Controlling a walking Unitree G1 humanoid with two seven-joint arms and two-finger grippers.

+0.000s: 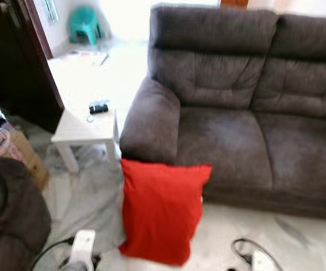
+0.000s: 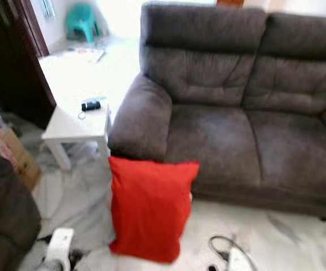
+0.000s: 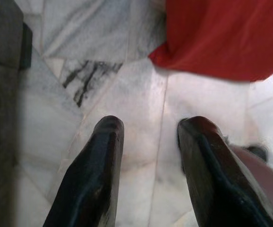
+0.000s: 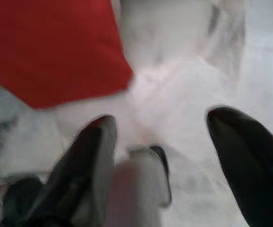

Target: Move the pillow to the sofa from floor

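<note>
A red pillow stands upright on the marble floor, leaning against the front of the dark grey sofa just below its left armrest. My left gripper hangs open above the floor, with the pillow's corner a short way beyond its fingertips. Over the floor on the other side, my right gripper is open too, and the pillow's edge lies ahead of it and off to one side. Neither gripper touches the pillow. My white arms show at the lower edge, the left arm and the right arm.
A low white side table with a small black item stands left of the sofa's armrest. A cardboard box and a dark armchair sit at the left. Further back are a teal stool and a dark door.
</note>
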